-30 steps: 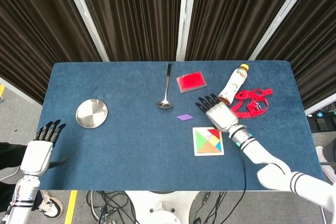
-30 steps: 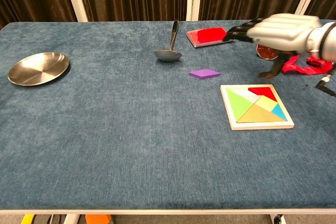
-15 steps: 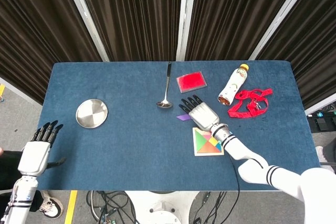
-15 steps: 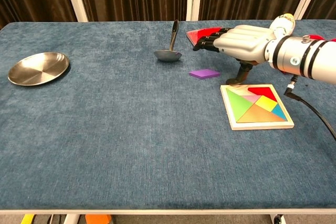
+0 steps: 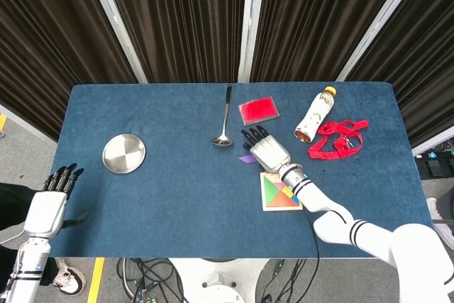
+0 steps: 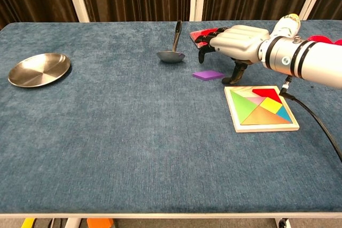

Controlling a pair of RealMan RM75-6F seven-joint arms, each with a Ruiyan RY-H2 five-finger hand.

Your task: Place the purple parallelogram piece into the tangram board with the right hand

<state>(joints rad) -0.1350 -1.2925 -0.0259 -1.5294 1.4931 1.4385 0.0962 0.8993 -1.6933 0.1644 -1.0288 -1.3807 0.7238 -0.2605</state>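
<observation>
The purple parallelogram piece (image 6: 208, 75) lies flat on the blue cloth; in the head view only its left tip (image 5: 245, 160) shows from under my right hand. The tangram board (image 6: 261, 108) (image 5: 281, 192), a white square frame with several coloured pieces in it, lies just right of the piece. My right hand (image 6: 235, 42) (image 5: 266, 150) hovers over the piece, palm down, fingers apart and curling downward, thumb hanging near the piece, holding nothing. My left hand (image 5: 50, 201) sits off the table's left front corner, fingers spread, empty.
A metal ladle (image 6: 173, 46) lies behind the piece. A red flat box (image 5: 258, 109), a bottle on its side (image 5: 315, 113) and a red strap (image 5: 338, 138) lie behind and to the right. A steel plate (image 6: 38, 69) sits far left.
My right hand has moved left from the bottle to above the purple piece, and its fingers have begun curling down. The piece and the left hand have stayed put.
</observation>
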